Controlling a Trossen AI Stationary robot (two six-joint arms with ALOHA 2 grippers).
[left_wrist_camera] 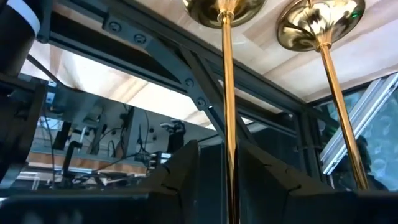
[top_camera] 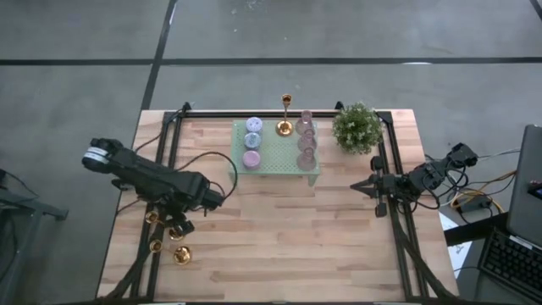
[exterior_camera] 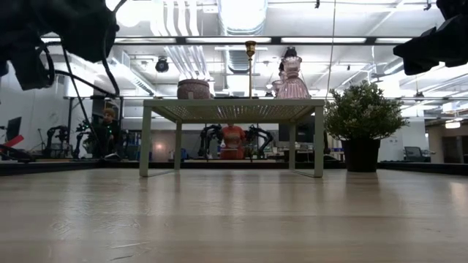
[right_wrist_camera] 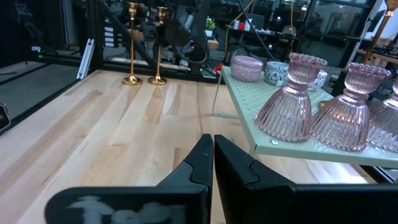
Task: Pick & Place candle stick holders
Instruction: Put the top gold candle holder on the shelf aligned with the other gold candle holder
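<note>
Two gold candle stick holders stand upright on their round bases near the table's left edge (top_camera: 152, 218) (top_camera: 155, 246) (top_camera: 182, 254). A third (top_camera: 285, 114) stands on the green stand (top_camera: 275, 163). My left gripper (top_camera: 176, 227) is open at one of the two. In the left wrist view (left_wrist_camera: 219, 146) its fingers stand on either side of one holder's slim stem (left_wrist_camera: 228, 124), and a second holder (left_wrist_camera: 323, 68) stands beside it. My right gripper (top_camera: 356, 186) is shut and empty over the table's right side, as its wrist view (right_wrist_camera: 212, 142) shows.
The green stand also carries three lilac and blue candles (top_camera: 251, 141) and several pink glass holders (top_camera: 306, 140). A potted plant (top_camera: 356, 127) stands at the far right. A dark metal frame (top_camera: 169, 144) runs along the table's left and right edges. Bare wood lies in the middle (top_camera: 288, 229).
</note>
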